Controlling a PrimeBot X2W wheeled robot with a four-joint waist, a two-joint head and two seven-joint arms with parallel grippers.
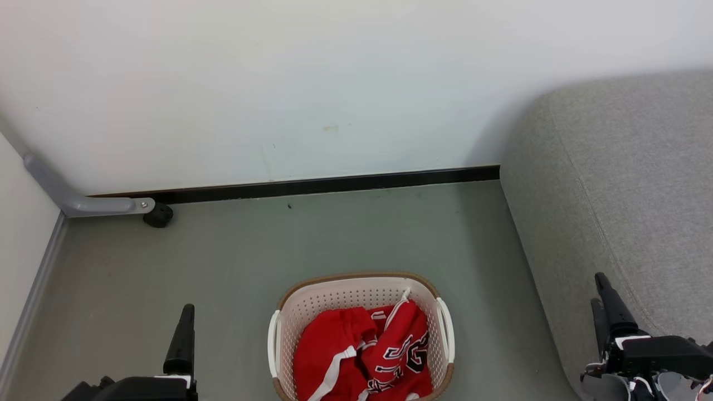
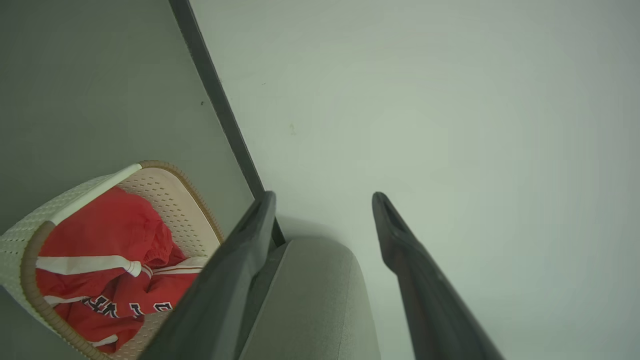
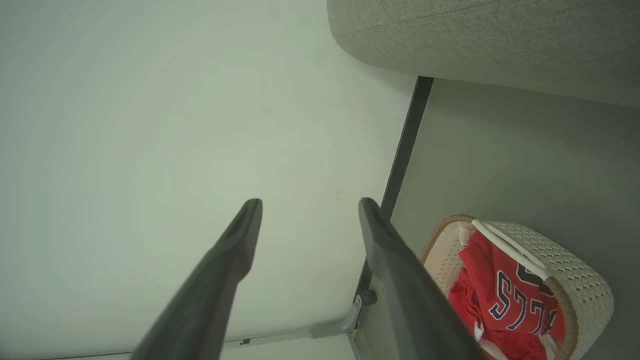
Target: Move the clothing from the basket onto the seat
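My left claw [image 2: 325, 197] and right claw [image 3: 310, 201] stand open, empty; the clothing [image 1: 362, 356] seems tangled, so lifting may drag the basket [image 1: 356, 277] or drop a piece

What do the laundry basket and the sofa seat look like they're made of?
The basket looks like matte cream moulded plastic: rows of small holes, plus a brown woven-look rim. The seat seems to be grey woven upholstery fabric: fine speckled texture and a stitched seam.

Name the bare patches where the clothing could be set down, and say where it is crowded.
The grey seat is bare, from the wall down to the right gripper. The floor between basket and skirting is bare too. Crowded: inside the basket, heaped with red clothing.
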